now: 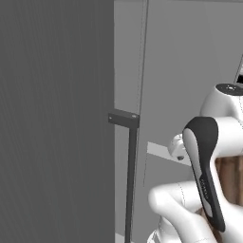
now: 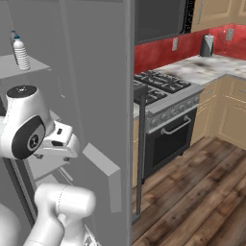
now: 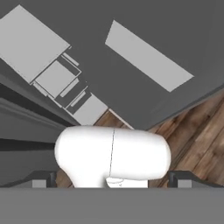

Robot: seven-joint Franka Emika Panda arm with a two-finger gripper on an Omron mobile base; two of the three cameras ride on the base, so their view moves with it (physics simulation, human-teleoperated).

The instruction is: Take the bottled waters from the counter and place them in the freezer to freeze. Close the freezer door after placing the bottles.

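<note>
My hand (image 3: 112, 181) is spread wide and holds nothing; its tips point down past the open freezer door (image 3: 131, 87) toward the wood floor (image 3: 201, 140). Up and to the side of the hand, in the right base view, one clear ribbed bottle (image 2: 20, 52) stands upright on a high shelf (image 2: 29, 67) inside the freezer (image 2: 72, 96); that one I judge done. I cannot see the smoky grey bottle from here, so I cannot tell whether it is in yet. The door (image 1: 57, 118) stands swung out, its bar handle (image 1: 130, 180) just beside my arm. Closing it is still left. The tabletop (image 2: 211, 65) lies well off past the stove (image 2: 163, 84).
</note>
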